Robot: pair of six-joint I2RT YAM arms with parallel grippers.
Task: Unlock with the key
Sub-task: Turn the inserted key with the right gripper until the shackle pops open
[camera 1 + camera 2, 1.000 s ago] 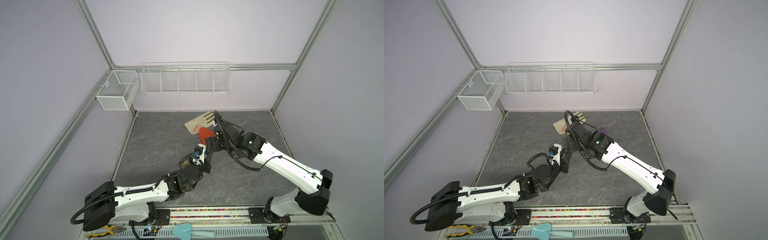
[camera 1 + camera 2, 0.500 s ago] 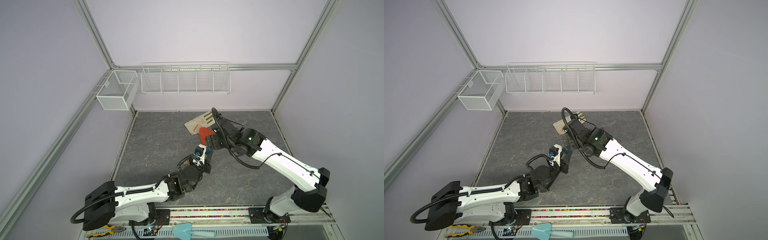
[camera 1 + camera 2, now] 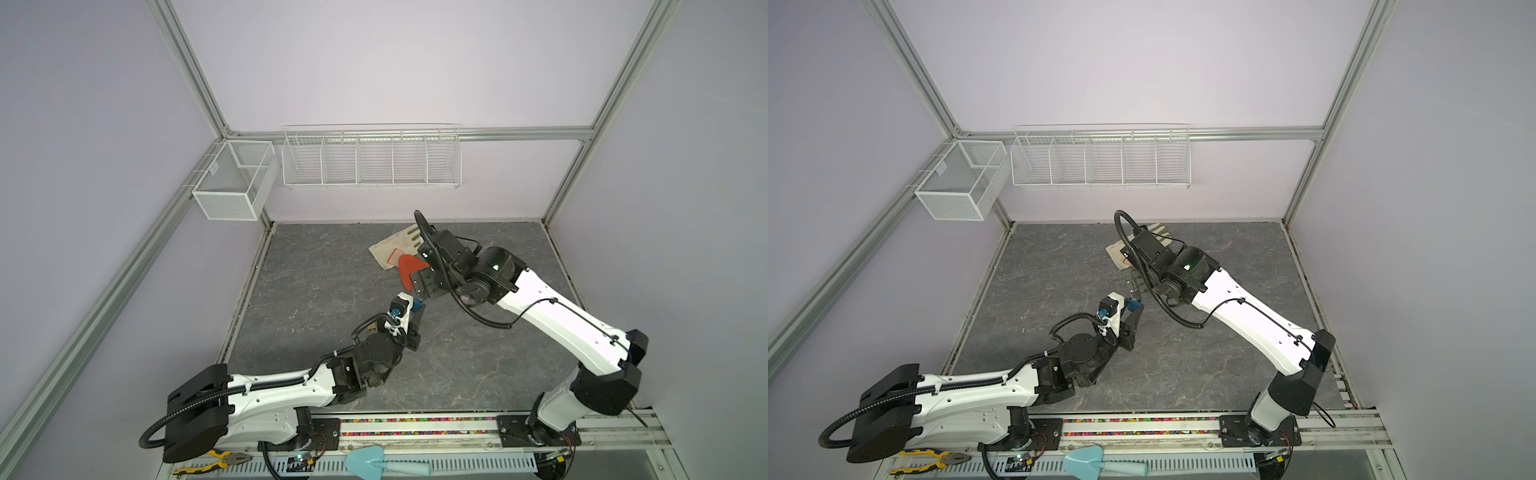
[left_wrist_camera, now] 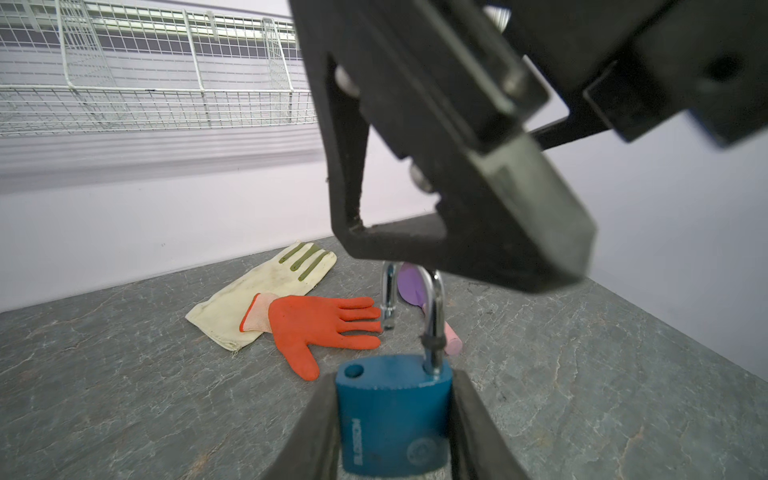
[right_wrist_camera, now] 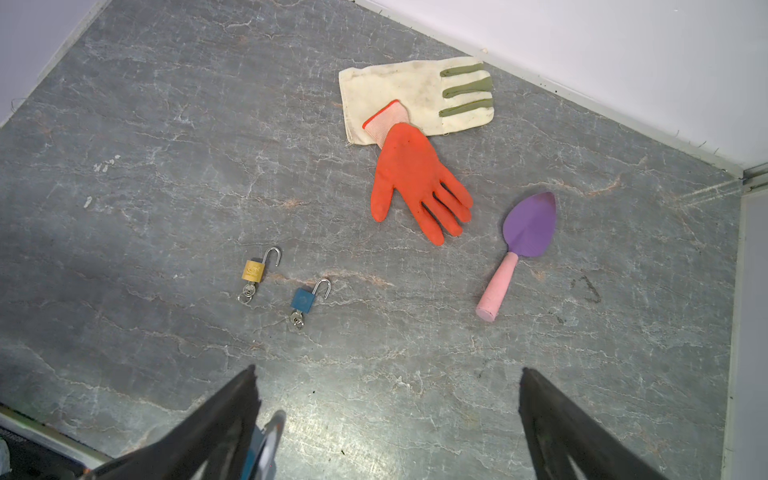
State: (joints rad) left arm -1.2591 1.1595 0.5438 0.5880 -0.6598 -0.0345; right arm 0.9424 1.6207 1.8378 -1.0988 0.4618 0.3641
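Left gripper (image 4: pixel 395 386) clamped the blue padlock (image 3: pixel 418 306) by its body, shackle open, at six o'clock from the orange glove (image 3: pixel 409 268) in a top view; right gripper (image 5: pixel 387 370) hung just above, spread wide, empty

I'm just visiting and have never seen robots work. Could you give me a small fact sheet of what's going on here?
left gripper: shut on held blue padlock
shackle: open, one leg out of the body
right gripper: open, empty, close above the held padlock
table: yellow padlock and second blue padlock, both open, keys at their bases; orange glove overlapping cream glove; purple trowel
held lock's key: not visible
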